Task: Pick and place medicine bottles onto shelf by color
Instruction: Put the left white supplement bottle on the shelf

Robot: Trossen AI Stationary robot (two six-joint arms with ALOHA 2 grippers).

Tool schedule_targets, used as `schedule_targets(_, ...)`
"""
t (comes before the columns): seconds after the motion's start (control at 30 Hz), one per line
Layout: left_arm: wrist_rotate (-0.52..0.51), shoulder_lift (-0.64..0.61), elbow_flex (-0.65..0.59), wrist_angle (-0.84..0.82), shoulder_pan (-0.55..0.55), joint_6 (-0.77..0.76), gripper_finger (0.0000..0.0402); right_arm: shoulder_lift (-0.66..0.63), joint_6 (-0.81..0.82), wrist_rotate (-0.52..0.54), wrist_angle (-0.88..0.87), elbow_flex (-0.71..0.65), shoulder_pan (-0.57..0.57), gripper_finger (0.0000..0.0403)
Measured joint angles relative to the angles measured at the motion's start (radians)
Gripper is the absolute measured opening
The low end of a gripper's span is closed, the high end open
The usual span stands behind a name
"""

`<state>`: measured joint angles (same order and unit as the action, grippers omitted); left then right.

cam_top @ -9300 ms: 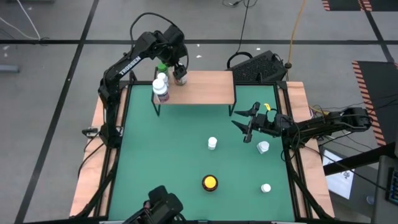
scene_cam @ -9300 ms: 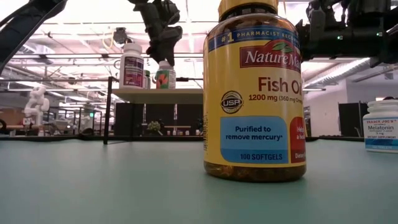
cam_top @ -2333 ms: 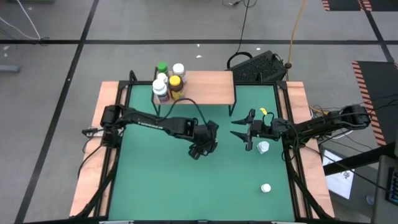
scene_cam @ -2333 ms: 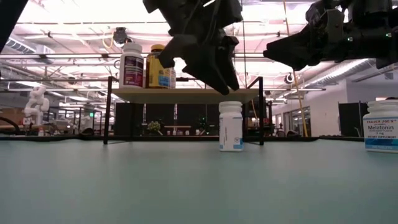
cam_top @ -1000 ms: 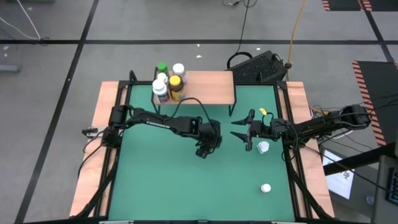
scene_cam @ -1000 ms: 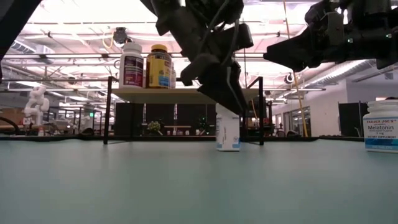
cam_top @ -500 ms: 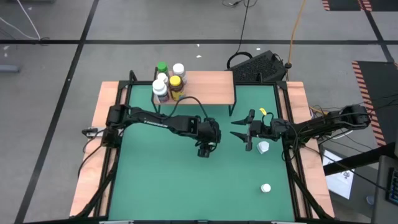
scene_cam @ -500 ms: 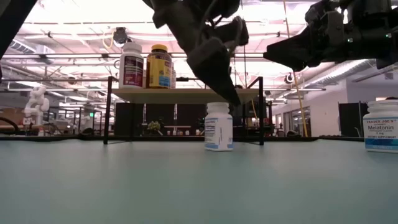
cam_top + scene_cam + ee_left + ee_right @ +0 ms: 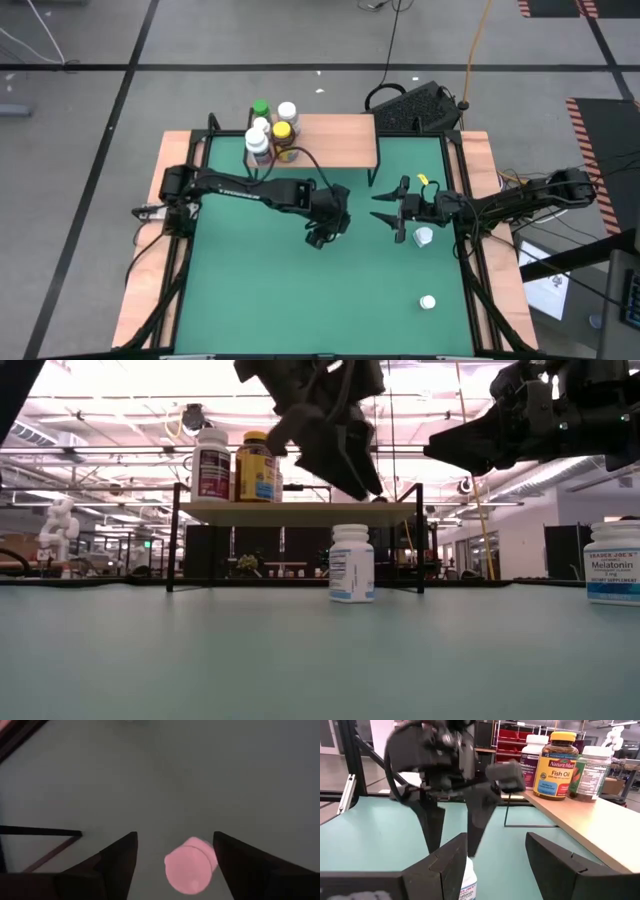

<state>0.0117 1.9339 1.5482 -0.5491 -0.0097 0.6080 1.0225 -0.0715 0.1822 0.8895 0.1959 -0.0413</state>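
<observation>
left gripper (image 9: pixel 335 455), fingers apart, hangs seemingly clear above a white bottle (image 9: pixel 351 563); right gripper (image 9: pixel 385 210) waits, fingers apart.

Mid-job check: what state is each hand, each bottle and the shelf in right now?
left hand: open, empty, hovering above the centre white bottle.
right hand: open, empty, hovering over the right side of the mat.
centre white bottle: upright on the mat, ungripped.
melatonin bottle: upright on the mat.
fish oil bottle: upright on the shelf, cap on.
shelf: five bottles grouped at its left end.
</observation>
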Motion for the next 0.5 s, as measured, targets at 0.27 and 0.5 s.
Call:
schedule_targets(0.27,0.026,0.065,0.000,-0.050,0.024,0.009,0.0279,0.000,0.000,0.000,0.000,0.000,0.000,0.0199)
schedule_targets(0.5,0.032,0.076,0.000,-0.108,0.043,0.019,0.0259,0.000,0.000,0.000,-0.001,0.000,0.000,0.0199)
